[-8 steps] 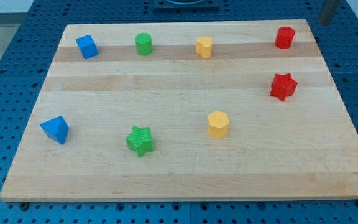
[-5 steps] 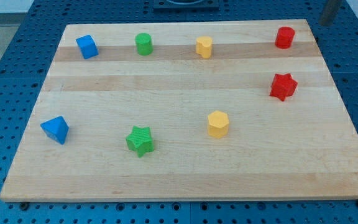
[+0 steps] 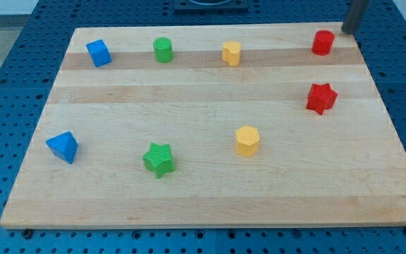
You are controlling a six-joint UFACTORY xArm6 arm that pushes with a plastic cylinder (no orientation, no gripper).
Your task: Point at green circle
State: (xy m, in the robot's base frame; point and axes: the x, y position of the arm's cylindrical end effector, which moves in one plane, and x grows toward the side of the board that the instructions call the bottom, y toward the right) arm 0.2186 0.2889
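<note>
Green circle [image 3: 163,50] upright, axis vertical; my tip [image 3: 347,31] well apart

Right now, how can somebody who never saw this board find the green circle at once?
Look along the wooden board's top edge, where four blocks stand in a row. The green circle is second from the view's left, between the blue cube and a yellow block. It is round; the other green block is a star.

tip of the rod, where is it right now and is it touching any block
My tip: at the board's top right corner, touching no block, just right of the red circle, far from the green circle.
</note>
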